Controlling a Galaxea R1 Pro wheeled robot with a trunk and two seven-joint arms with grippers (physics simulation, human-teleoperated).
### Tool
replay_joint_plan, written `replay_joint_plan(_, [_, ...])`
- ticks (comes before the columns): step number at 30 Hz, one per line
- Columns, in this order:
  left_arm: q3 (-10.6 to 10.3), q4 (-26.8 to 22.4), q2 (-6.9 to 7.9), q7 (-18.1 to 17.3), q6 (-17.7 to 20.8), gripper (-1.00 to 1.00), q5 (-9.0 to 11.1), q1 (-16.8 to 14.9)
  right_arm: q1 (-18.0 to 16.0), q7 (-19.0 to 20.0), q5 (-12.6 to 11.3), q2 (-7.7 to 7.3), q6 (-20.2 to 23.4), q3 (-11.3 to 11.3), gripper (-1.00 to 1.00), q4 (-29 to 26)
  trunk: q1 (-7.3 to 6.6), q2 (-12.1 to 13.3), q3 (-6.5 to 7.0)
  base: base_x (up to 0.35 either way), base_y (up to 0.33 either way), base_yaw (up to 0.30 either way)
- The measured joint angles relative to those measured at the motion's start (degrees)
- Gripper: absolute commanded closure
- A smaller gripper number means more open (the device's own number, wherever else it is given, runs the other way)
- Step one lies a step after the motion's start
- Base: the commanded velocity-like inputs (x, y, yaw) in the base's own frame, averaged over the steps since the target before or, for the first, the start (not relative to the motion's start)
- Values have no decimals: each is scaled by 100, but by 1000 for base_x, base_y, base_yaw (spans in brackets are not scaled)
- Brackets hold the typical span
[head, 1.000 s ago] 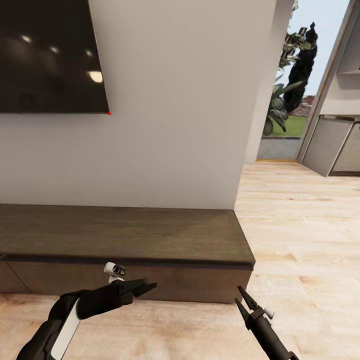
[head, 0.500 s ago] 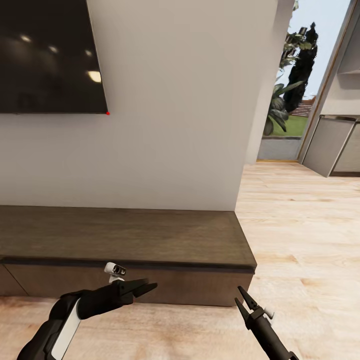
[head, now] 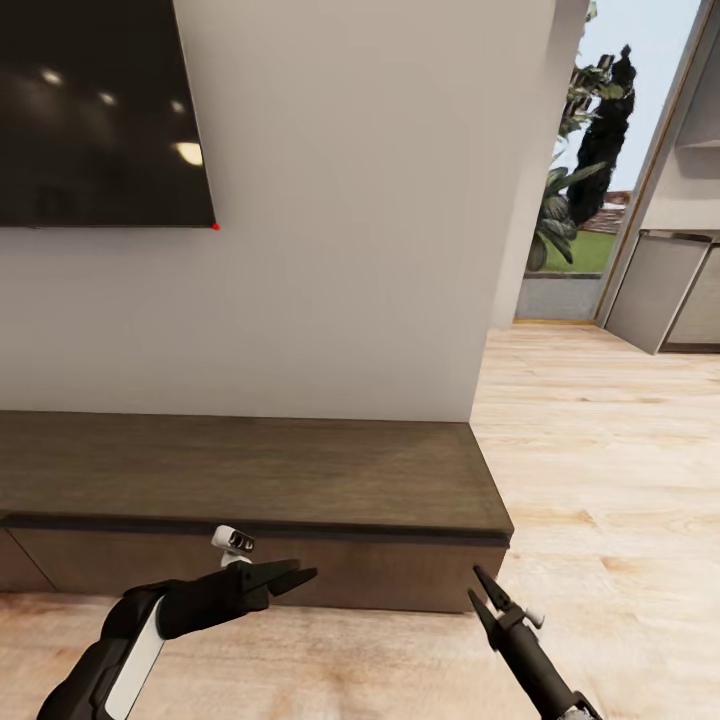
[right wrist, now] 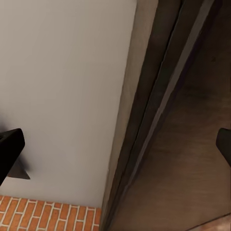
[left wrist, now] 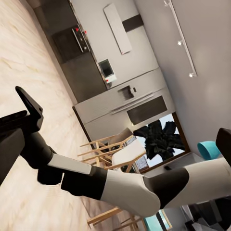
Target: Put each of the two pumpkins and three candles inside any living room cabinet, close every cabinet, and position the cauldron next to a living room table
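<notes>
Two empty grippers before the closed cabinet, left fingers wide apart, right fingers parted

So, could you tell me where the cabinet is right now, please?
In the head view the cabinet runs low along the white wall beneath the TV, with both grippers on its near side.

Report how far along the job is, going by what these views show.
Looks done: the cabinet front facing the robot looks shut, its top bare. In hand: nothing; the left gripper looks open and empty, the right gripper is open and empty, both hanging low before the cabinet front. Left: pumpkins, candles and cauldron are not visible here, so their placement cannot be confirmed from these views.
</notes>
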Motion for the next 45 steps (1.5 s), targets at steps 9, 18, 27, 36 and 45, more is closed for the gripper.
replay_joint_plan(9, [-82,7,-2,14,0,-100,-7,0,-170,-95,-4,4,-18,1,-100,0,0,0,0,0,0,0])
replay_joint_plan(18, [-158,8,-4,28,-7,-100,-25,0,-338,-307,2,4,-26,2,-100,27,-1,0,0,27,8,0])
replay_joint_plan(27, [-160,8,-7,32,-9,-100,-40,0,-343,-533,2,-3,-24,-5,-100,34,0,0,0,53,21,0])
replay_joint_plan(36, [-161,8,-8,32,-9,-100,-42,0,-344,-624,-10,-5,-21,-12,-100,43,0,0,0,2,1,0])
replay_joint_plan(45, [-153,2,-4,32,-25,-100,-8,0,-346,-627,-14,-14,-18,-14,-100,53,0,0,0,0,0,0])
